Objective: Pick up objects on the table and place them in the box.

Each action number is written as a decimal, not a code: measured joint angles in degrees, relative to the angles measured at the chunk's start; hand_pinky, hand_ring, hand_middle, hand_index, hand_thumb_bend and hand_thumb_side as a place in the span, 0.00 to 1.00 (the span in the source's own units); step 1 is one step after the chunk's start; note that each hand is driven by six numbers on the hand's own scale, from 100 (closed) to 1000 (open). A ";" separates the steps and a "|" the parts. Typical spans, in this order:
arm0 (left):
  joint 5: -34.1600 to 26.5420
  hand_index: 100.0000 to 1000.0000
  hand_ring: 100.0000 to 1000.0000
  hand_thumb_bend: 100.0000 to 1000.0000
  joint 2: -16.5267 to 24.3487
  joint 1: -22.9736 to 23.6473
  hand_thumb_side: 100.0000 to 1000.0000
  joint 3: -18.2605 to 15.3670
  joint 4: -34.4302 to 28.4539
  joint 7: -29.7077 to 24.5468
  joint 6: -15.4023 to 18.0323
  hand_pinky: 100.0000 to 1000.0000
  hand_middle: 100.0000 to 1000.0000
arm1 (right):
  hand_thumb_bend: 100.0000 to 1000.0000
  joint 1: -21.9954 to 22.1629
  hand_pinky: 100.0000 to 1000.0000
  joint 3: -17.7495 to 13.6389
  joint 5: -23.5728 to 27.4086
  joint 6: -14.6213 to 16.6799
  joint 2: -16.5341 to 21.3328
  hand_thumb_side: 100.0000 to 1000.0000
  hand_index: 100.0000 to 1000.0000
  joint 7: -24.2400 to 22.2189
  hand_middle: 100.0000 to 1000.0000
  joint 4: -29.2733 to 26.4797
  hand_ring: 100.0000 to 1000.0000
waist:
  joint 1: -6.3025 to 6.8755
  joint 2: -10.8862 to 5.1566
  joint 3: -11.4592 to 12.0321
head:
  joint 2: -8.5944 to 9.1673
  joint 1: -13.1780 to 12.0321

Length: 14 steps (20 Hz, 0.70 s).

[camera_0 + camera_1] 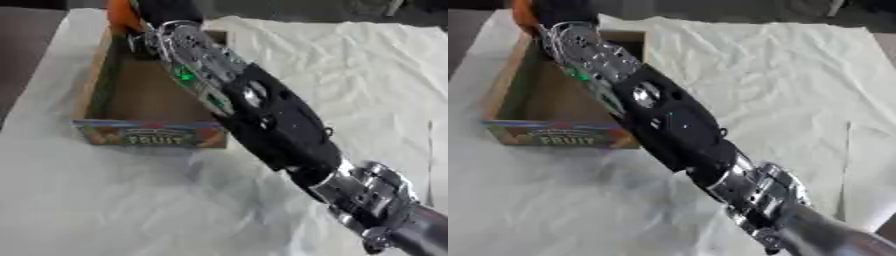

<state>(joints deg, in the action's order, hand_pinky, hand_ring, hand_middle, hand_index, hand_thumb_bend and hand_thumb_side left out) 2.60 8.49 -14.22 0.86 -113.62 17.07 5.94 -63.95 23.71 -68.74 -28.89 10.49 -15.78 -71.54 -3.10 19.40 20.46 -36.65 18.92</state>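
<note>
Our right hand (166, 12), black and reaching from the lower right corner on a long black-and-silver arm (271, 120), sits at the far end of the cardboard box, near the top edge of both views. Against its left side we see an orange, rounded object (121, 15); it touches the hand, but we cannot tell whether the fingers curl round it or merely lie beside it, since the top edge cuts the hand off. The orange object hangs over the box's far left corner, and only part of it shows, smooth and bright, with no marking we can read.

The shallow brown cardboard box (94, 75) lies on the left of the table, its near wall printed in colours with the word FRUIT. Its brown floor shows bare where the arm does not cover it. A crumpled white cloth (350, 70) covers the table beneath everything.
</note>
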 measured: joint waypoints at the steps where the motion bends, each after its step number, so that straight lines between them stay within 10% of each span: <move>1: 0.00 0.64 0.65 0.00 0.00 0.00 0.73 0.00 0.00 -0.01 -0.01 0.24 0.84 | 0.00 0.00 0.84 -0.02 0.16 0.65 -0.29 0.00 0.65 -0.05 0.61 1.30 0.84 | 0.00 0.00 0.00 | 0.00 0.04; 8: 0.00 0.64 0.66 0.00 -0.01 0.00 0.72 0.00 0.00 -0.05 -0.06 0.24 0.84 | 0.00 -0.02 0.87 -0.39 2.70 5.18 -1.22 0.03 0.75 -2.78 0.71 7.54 0.89 | -0.05 0.00 -0.06 | 0.00 0.20; 11: 0.00 0.64 0.65 0.00 -0.02 0.01 0.72 0.00 0.00 -0.11 -0.12 0.24 0.84 | 0.00 -0.02 0.89 -0.72 4.40 7.06 -1.47 0.24 0.83 -4.84 0.77 9.46 0.91 | -0.05 0.00 -0.07 | 0.00 0.20; 14: 0.00 0.64 0.65 0.00 -0.03 0.01 0.73 0.00 0.00 -0.11 -0.13 0.24 0.84 | 0.31 -0.02 0.90 -1.16 6.42 8.35 -1.67 0.45 0.88 -7.78 0.81 10.96 0.94 | -0.05 0.00 -0.08 | 0.00 0.20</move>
<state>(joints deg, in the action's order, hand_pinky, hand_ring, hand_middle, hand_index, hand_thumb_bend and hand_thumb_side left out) 2.60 8.46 -14.21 0.85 -113.62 16.96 5.81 -63.97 22.55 -62.32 -20.54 8.82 -23.56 -60.58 -3.15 19.40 20.38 -36.65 19.12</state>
